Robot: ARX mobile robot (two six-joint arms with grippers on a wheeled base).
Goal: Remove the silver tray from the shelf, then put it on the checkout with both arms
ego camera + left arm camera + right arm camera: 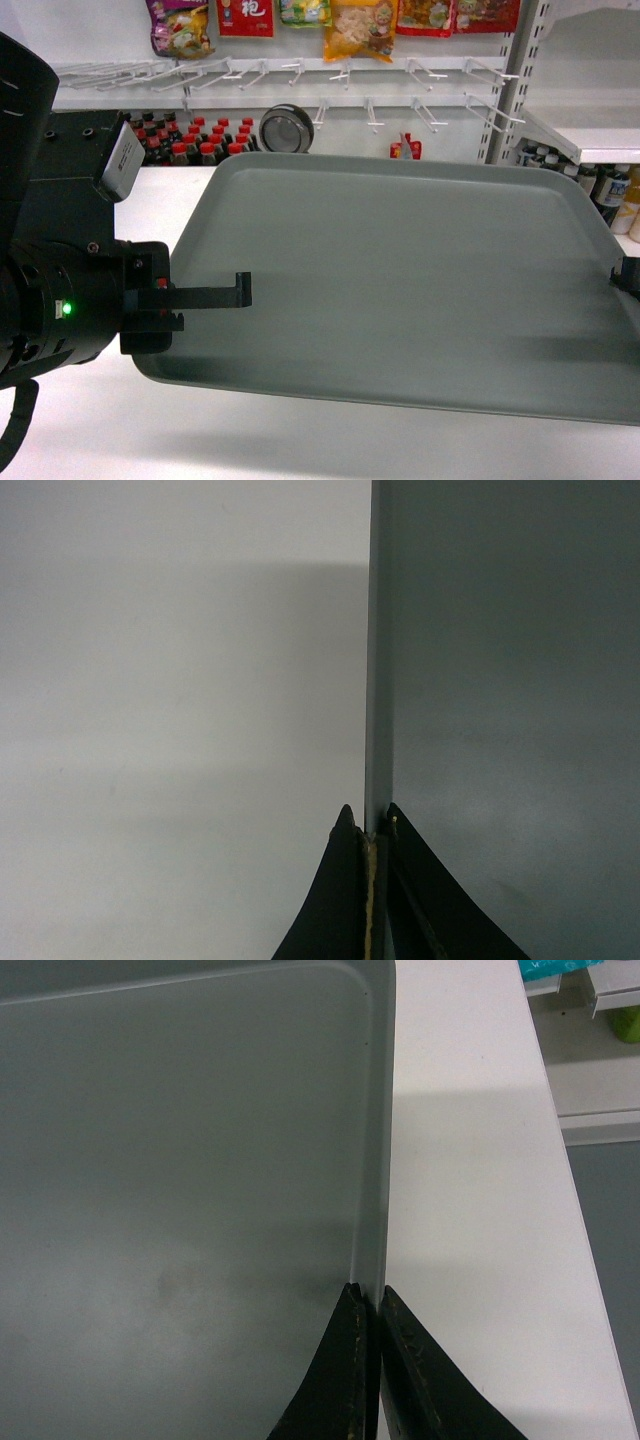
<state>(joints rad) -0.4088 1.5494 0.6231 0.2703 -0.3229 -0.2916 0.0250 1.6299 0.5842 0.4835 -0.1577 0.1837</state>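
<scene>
The silver tray (400, 280) is a large grey-green rectangle with a low rim, held just above the white checkout (300, 440). It casts a shadow on the counter. My left gripper (240, 295) is shut on the tray's left rim, its upper finger lying over the tray surface. In the left wrist view the left gripper (370, 825) pinches the rim of the tray (500, 680) edge-on. My right gripper (625, 280) shows only at the frame's right edge. In the right wrist view it (368, 1295) is shut on the tray's (180, 1160) right rim above the checkout (470, 1210). A white shelf (585, 140) stands at the back right.
Behind the counter are red-capped bottles (195, 140), a round metal strainer (287, 128), bare hooks and hanging snack packs (360, 25). More bottles (615, 195) stand under the right shelf. The counter's right edge drops to grey floor (610, 1260).
</scene>
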